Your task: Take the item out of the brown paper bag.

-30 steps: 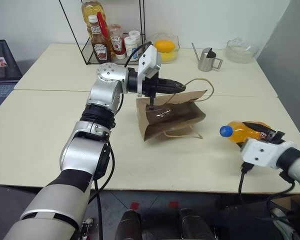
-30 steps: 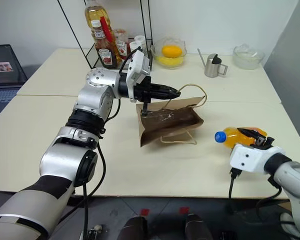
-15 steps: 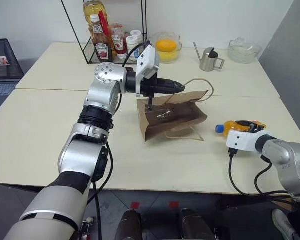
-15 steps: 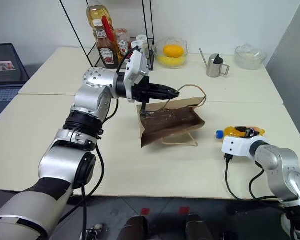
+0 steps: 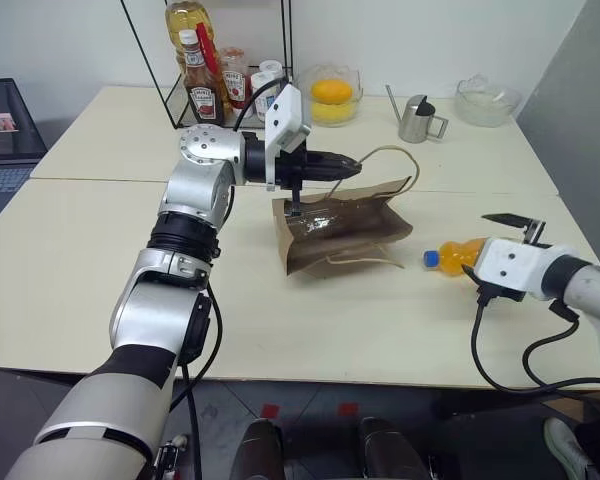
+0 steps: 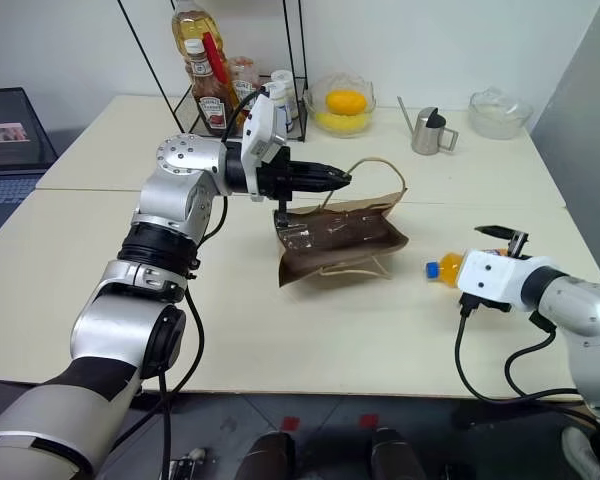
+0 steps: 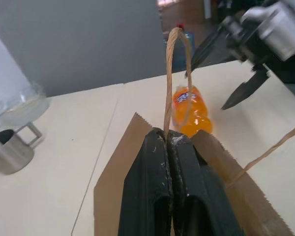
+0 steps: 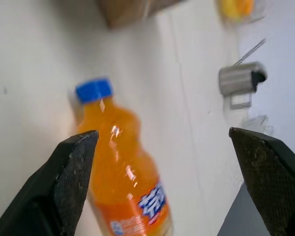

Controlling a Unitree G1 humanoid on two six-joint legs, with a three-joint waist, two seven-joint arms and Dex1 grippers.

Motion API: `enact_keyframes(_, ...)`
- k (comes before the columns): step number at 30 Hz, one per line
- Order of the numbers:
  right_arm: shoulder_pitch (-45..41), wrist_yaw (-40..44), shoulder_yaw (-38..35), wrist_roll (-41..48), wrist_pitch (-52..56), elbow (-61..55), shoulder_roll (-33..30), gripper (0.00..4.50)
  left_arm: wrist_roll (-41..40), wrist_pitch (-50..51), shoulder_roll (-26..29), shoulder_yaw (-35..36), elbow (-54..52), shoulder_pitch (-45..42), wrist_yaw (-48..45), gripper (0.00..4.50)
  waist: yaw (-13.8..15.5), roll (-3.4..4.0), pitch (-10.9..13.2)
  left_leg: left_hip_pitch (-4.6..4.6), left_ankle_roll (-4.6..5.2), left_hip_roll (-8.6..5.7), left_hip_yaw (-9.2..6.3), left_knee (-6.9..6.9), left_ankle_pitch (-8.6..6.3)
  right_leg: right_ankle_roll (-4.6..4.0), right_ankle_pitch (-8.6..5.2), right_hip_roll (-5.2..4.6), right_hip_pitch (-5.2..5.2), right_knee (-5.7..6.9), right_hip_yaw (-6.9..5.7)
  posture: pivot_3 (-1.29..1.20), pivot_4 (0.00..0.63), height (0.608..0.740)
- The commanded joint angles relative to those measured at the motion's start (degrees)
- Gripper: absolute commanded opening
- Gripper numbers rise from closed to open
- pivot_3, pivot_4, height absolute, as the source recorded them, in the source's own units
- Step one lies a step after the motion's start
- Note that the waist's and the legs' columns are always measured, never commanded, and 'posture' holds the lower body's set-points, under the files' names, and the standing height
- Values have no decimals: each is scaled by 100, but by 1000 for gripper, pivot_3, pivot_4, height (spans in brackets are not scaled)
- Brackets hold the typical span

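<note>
The right gripper (image 5: 520, 222) sits at the right edge of the frame in the left eye view, nearest the camera. Its two black fingers (image 8: 64, 187) are spread wide and grip nothing. The item (image 5: 452, 256), a small orange bottle with a blue cap, lies on its side on the table (image 5: 80, 270) just below and beside this gripper, cap pointing toward the centre of the frame. The item is outside the brown paper bag (image 5: 345, 232) and clear of it, to the bag's right.

The bag occupies the centre of the frame, resting on the table with its open edge raised. The left gripper (image 5: 352, 160) is above the bag, slightly left of centre, its fingers (image 7: 157, 196) clenched on one twisted-cord handle (image 7: 173, 78) of the bag.

Across the top of the frame stand a wire rack (image 5: 200, 60) with sauce bottles (image 5: 198, 75), a glass bowl with fruit (image 5: 330, 95), a metal jug (image 5: 414, 118) and an empty glass bowl (image 5: 485, 100).
</note>
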Motion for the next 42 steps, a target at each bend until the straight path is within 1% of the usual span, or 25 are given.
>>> enact_keyframes(1,-423,306,-375,1133,753,-818,119,4468,195,-428,30,207,582,-523,572,0,0,0,0,0,0,0,0,1,0,0,0,0,0,1,-1,0,150,740)
enact_keyframes(5,-966,167,-252,1888,1824,-1267,313,4468,443,-848,13,274,1410,-915,1251,0,7,0,0,-2,1,-1,-3,4,-1,0,0,0,0,1,-2,0,150,740)
enact_keyframes(8,-1197,20,-173,2298,2378,-1443,411,4468,583,-1030,-2,305,1867,-1139,1680,0,8,0,0,-2,1,-1,-3,3,-1,0,0,0,0,-1,-3,0,150,740)
enact_keyframes(12,-1516,-227,12,2678,2868,-1557,528,4468,742,-1148,-7,309,2255,-1278,1844,0,5,0,0,-3,1,-1,-3,3,0,0,0,0,-2,2,-3,0,150,740)
enact_keyframes(15,-1636,-374,135,2796,2991,-1541,498,4500,889,-1218,-4,293,2439,-1330,2064,591,6,0,0,-4,0,-1,-3,3,0,0,0,0,-4,3,-4,0,150,740)
enact_keyframes(24,-1639,-638,145,2983,2889,-1416,395,4500,1330,-1581,87,252,2658,-1454,2885,3364,8,0,0,-6,1,-1,-3,3,0,0,0,0,-5,2,-4,0,150,740)
enact_keyframes(30,-1499,-754,82,3018,2711,-1312,304,4500,1397,-1715,239,372,2714,-1547,3173,3364,6,0,0,-5,1,-1,-3,2,0,0,0,0,-5,2,-3,0,150,740)
enact_keyframes(34,-1292,-916,-103,3005,2578,-1210,354,4500,1139,-1486,335,669,2614,-1549,2915,3364,6,0,0,-6,-1,0,-2,2,0,0,0,0,-5,3,-4,0,150,740)
enact_keyframes(38,-923,-1281,-503,3035,2526,-1136,647,4500,966,-1008,639,972,2468,-1497,3092,3364,-9,0,0,-6,-1,0,-3,2,1,0,0,0,-6,5,-5,0,150,740)
enact_keyframes(42,-544,-1848,-734,2967,2295,-1242,1207,4500,910,-743,1007,1048,1933,-990,2993,3364,-28,2,-2,-4,-2,2,-2,1,2,0,0,1,-8,12,-4,0,150,740)
